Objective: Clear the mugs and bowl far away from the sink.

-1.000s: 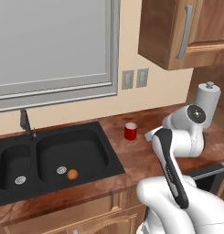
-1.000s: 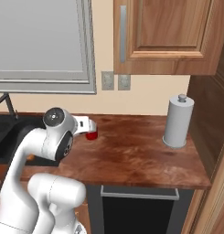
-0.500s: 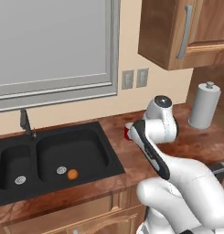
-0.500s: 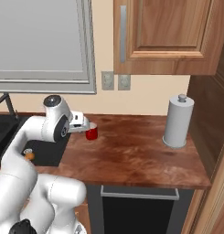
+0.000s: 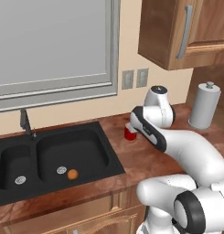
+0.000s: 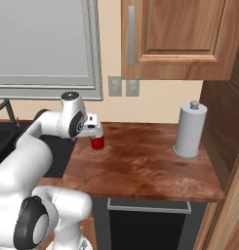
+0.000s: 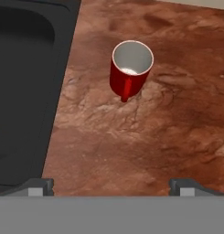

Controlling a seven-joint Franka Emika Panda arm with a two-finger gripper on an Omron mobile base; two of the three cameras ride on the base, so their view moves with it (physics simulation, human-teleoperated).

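Evidently little is done: the red mug (image 7: 131,68) stands upright just beside the sink (image 5: 54,160), under the wide, empty gripper (image 6: 94,131).

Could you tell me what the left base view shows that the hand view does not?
Left base view: the orange ball in the sink's right basin, the faucet, the paper towel roll.
Hand view: the red mug's pale inside, its handle toward the camera, and the open gripper.
Both: red mug, sink, brown counter.
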